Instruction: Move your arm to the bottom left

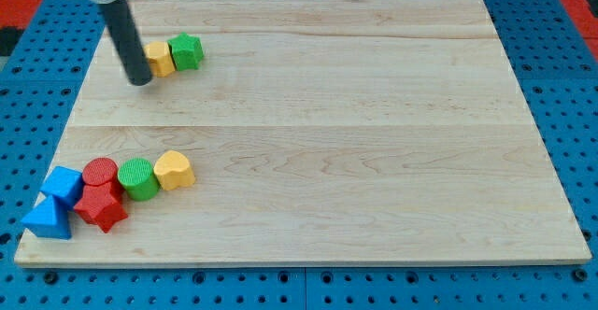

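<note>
My tip (140,80) is at the board's upper left, touching or just left of a yellow block (161,58). A green block (187,51) sits right of the yellow one. At the lower left lies a cluster: a red cylinder (100,173), a green cylinder (138,178), a yellow heart-shaped block (175,170), a red star-like block (101,206), a blue block (64,185) and a blue triangular block (48,219). My tip is well above this cluster.
The wooden board (327,142) lies on a blue pegboard table (570,67). The rod's dark shaft (121,25) rises to the view's top left.
</note>
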